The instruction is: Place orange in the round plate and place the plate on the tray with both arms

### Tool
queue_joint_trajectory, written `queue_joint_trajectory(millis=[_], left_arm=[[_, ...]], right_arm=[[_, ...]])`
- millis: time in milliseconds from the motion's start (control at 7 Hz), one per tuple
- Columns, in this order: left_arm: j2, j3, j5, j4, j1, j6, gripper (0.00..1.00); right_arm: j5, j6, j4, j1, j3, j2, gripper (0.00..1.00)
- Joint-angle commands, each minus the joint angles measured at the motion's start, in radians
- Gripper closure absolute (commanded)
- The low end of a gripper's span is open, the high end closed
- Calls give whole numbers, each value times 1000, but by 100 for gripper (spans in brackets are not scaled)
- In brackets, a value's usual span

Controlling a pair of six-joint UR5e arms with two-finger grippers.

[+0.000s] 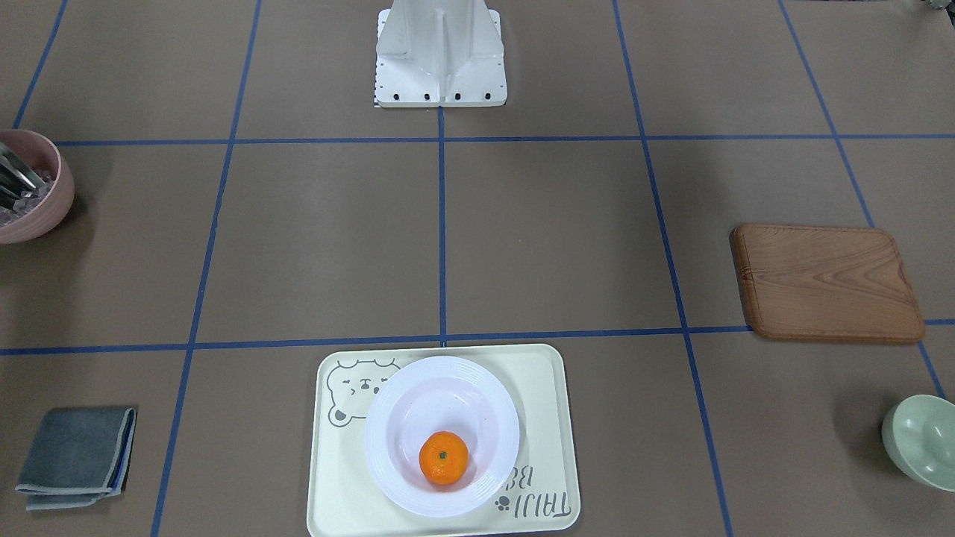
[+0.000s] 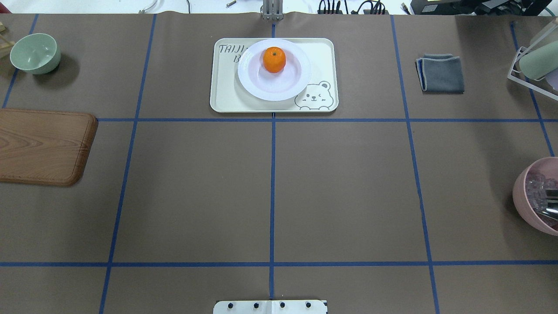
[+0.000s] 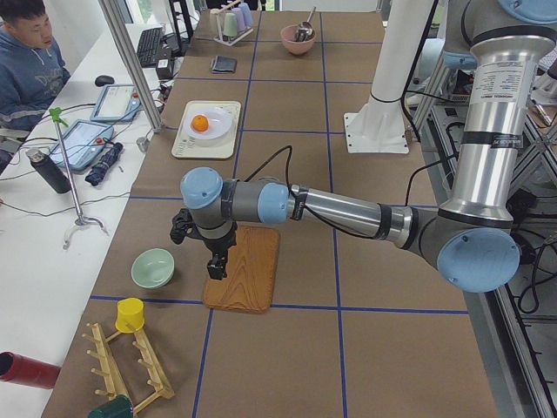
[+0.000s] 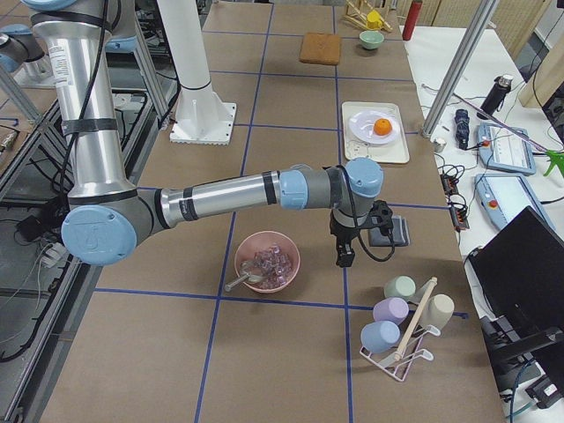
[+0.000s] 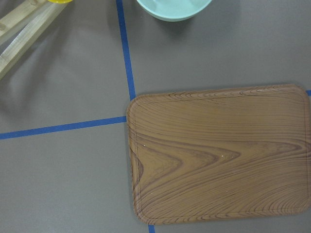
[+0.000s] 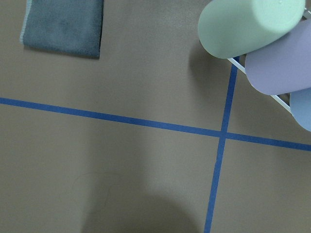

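Observation:
The orange lies inside the white round plate. The plate rests on the cream bear tray at the table's far middle. Neither gripper is near them. The left gripper, seen only from the left side camera, hangs over the wooden board. The right gripper, seen only from the right side camera, hangs between the pink bowl and the grey cloth. Both are open.
The wooden board and a pale green bowl are on the robot's left. The pink bowl with utensils, the grey cloth and a cup rack are on its right. A person sits beyond the table.

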Motion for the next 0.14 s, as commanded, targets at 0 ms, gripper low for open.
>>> queue_joint_trajectory(millis=[0], left_arm=[[-3,-16,-1,0,0,-1,2]], right_arm=[[3,5,1,0,-20,1,0]])
